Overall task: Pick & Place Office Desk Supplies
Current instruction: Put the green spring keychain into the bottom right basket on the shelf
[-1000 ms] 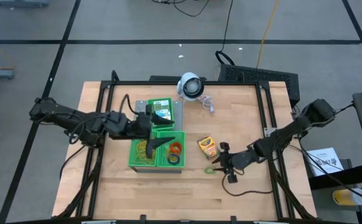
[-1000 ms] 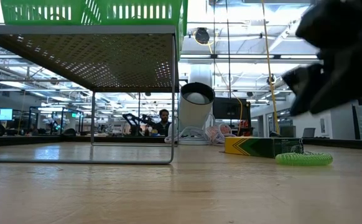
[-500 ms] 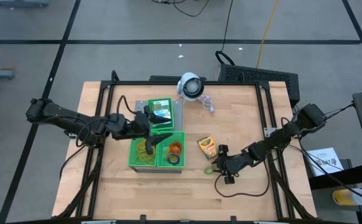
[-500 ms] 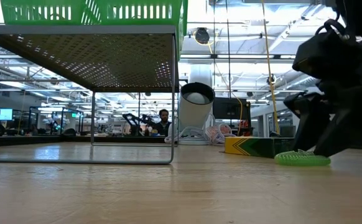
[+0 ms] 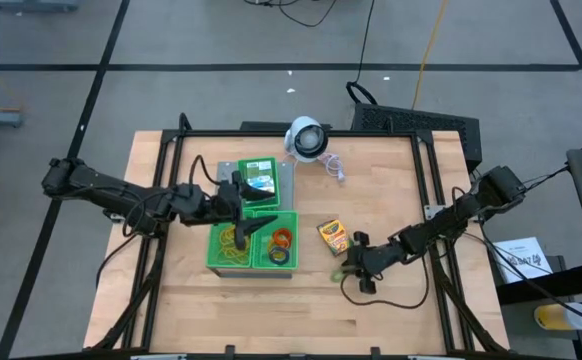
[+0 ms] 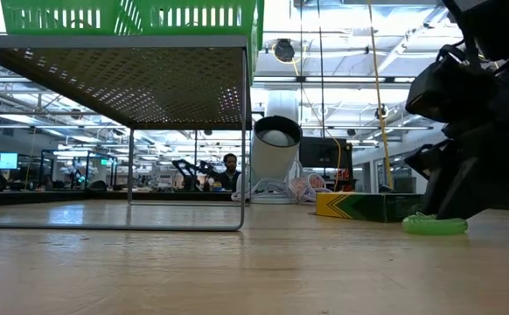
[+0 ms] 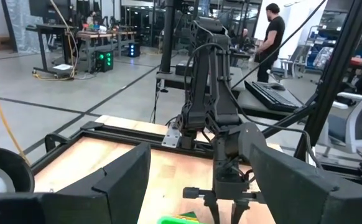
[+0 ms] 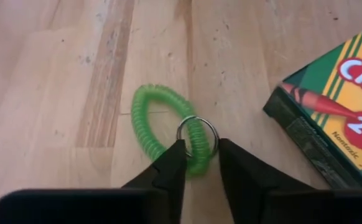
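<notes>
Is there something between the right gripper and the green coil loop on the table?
Nothing visible. The right gripper is down at the green coil loop, its fingers on either side of the loop near its metal ring. The crayon box lies beside it, apart.

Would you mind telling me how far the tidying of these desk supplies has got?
Done: rubber bands lie in the green plastic tray, a green-and-white box in the basket behind it. In hand: the right gripper is closing on the green coiled loop on the wooden table. Left: the yellow-and-green crayon box beside it. The left gripper hovers over the tray.
</notes>
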Motion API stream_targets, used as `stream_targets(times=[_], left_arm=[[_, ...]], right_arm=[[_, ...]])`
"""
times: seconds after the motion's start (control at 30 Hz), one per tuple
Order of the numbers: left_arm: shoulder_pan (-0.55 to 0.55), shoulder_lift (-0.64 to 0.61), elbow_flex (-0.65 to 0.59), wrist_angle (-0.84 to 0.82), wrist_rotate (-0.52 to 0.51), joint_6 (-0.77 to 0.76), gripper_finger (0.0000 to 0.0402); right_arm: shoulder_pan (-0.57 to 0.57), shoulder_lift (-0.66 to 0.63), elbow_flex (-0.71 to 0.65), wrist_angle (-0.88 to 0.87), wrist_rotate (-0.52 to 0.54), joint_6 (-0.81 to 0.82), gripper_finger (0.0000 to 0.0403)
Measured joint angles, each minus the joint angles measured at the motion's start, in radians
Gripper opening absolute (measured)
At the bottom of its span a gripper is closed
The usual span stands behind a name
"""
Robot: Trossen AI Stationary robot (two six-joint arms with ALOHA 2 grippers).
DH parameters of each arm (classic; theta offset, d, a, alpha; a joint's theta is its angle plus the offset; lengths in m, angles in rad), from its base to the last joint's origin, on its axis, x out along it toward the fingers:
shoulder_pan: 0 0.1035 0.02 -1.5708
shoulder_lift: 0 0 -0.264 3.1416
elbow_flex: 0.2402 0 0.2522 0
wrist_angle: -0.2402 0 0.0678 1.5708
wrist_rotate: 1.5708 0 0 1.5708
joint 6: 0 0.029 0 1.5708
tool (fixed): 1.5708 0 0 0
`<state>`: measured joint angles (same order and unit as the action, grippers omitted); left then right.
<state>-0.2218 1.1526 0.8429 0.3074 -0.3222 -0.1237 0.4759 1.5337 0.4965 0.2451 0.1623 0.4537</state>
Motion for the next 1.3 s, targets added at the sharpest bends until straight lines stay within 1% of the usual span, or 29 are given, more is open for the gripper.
stream_targets(times=[0.2,0.27,0.4,0.5,0.6,0.73,0.83,0.9,0.97,1.07,1.2,1.3], left_arm=[[0.0,0.0,0.0,-0.021,0.002,0.01,0.0285],[0.0,0.0,0.0,-0.021,0.002,0.011,0.0285],[0.0,0.001,0.0,-0.021,0.002,0.011,0.0285],[0.0,0.001,0.0,-0.02,0.002,0.011,0.0285],[0.0,0.001,0.0,-0.02,0.002,0.012,0.0285],[0.0,0.001,0.0,-0.02,0.002,0.013,0.0285],[0.0,0.001,0.0,-0.02,0.002,0.013,0.0285],[0.0,0.001,0.0,-0.017,0.002,0.017,0.0285],[0.0,0.001,0.0,-0.01,0.002,0.014,0.0285],[0.0,0.013,0.0,0.01,0.002,0.012,0.0285],[0.0,0.049,0.001,0.077,0.02,0.017,0.0285],[0.002,0.086,0.001,0.121,0.039,0.044,0.0285]], right_arm=[[-0.006,0.0,-0.001,-0.007,0.001,-0.027,0.0024],[-0.006,0.0,-0.001,-0.007,0.001,-0.046,0.0011],[-0.005,-0.002,-0.002,0.007,-0.003,-0.053,0.001],[-0.003,-0.039,-0.005,0.001,-0.024,-0.074,0.0005],[-0.002,-0.114,-0.008,-0.014,-0.032,-0.096,0.0004],[-0.002,-0.243,-0.006,0.003,-0.017,-0.151,0.0004],[-0.002,-0.339,-0.006,0.018,0.011,-0.221,0.0004],[-0.002,-0.395,-0.006,0.039,0.059,-0.288,0.0004],[-0.004,-0.44,-0.006,0.078,0.115,-0.378,0.0004],[-0.017,-0.484,-0.005,0.182,0.179,-0.537,0.0004],[-0.063,-0.489,-0.005,0.317,0.182,-0.709,0.0004],[-0.106,-0.482,-0.004,0.406,0.17,-0.776,0.0004]])
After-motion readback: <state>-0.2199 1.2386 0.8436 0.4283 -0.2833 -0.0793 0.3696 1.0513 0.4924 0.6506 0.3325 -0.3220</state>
